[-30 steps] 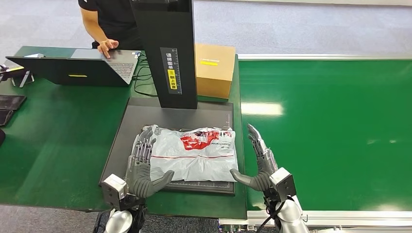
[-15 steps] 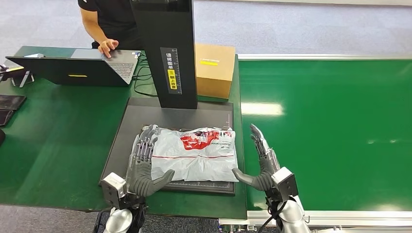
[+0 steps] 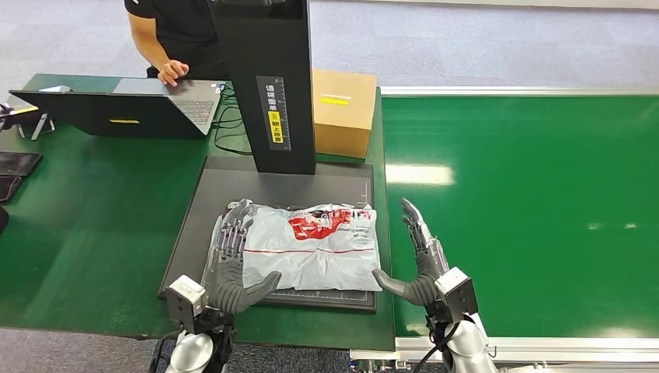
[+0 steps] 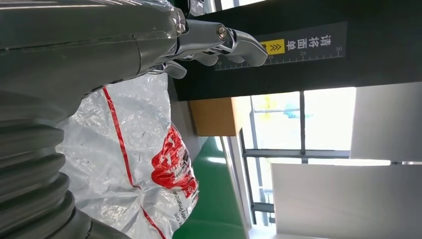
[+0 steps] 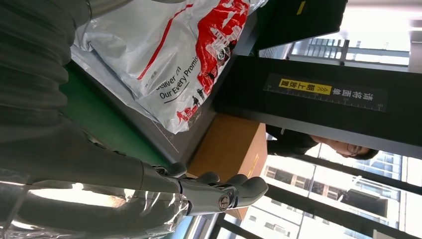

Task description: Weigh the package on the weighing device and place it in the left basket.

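The package [image 3: 315, 245], a grey plastic mailer with red print, lies flat on the dark weighing plate [image 3: 233, 179]. My left hand [image 3: 229, 260] is at its left edge, fingers stretched along the bag and thumb spread near its front edge, gripping nothing. My right hand [image 3: 416, 256] stands edge-up just right of the package, fingers straight and thumb out, with a small gap to the bag. In the left wrist view the package [image 4: 134, 164] lies beneath my straight fingers [image 4: 234, 42]. In the right wrist view the package [image 5: 164, 55] lies beside my open right hand [image 5: 99, 174].
A black column [image 3: 268, 85] rises at the back of the plate, with a cardboard box [image 3: 342, 113] to its right. A person [image 3: 167, 39] types on a laptop [image 3: 124, 105] at the far left. A green belt [image 3: 528, 210] stretches to the right.
My right hand has drifted slightly right, away from the package. My left hand has shifted a little toward the bag. The package has not moved.
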Controlling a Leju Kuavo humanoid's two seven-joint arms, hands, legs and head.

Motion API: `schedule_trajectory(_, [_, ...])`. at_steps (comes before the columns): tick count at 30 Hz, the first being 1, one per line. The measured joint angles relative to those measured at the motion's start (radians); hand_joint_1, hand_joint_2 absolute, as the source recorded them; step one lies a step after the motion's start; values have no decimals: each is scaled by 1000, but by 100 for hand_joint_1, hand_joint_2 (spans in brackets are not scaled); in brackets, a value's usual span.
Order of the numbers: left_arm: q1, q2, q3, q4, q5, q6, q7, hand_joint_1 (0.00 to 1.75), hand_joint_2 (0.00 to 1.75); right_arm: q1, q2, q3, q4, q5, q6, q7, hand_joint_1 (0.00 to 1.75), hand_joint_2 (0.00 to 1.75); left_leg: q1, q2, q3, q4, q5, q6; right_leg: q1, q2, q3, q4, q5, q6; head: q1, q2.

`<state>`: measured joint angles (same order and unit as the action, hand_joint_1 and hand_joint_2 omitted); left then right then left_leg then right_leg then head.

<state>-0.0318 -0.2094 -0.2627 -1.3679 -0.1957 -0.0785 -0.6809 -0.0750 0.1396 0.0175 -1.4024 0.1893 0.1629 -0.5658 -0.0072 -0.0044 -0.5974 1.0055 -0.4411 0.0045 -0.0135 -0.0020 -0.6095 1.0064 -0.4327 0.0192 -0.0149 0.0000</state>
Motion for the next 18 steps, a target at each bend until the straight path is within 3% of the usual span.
schedule_trajectory(5, [-3, 1, -6, 2, -57, 32, 5, 0, 175, -1, 0, 0, 0, 2, 3, 0, 0, 175, 0, 0, 0, 0, 0, 0, 0, 0, 0, 0, 0, 0, 0, 0])
schedule_trajectory(11, [-11, 10, -69, 19, -378, 197, 114, 0, 175, -1, 0, 0, 0, 6, 5, 0, 0, 175, 0, 0, 0, 0, 0, 0, 0, 0, 0, 0, 0, 0, 0, 0])
schedule_trajectory(18, [-11, 13, -103, 40, -418, 217, 137, 0, 175, -1, 0, 0, 0, 8, 9, 0, 0, 175, 0, 0, 0, 0, 0, 0, 0, 0, 0, 0, 0, 0, 0, 0])
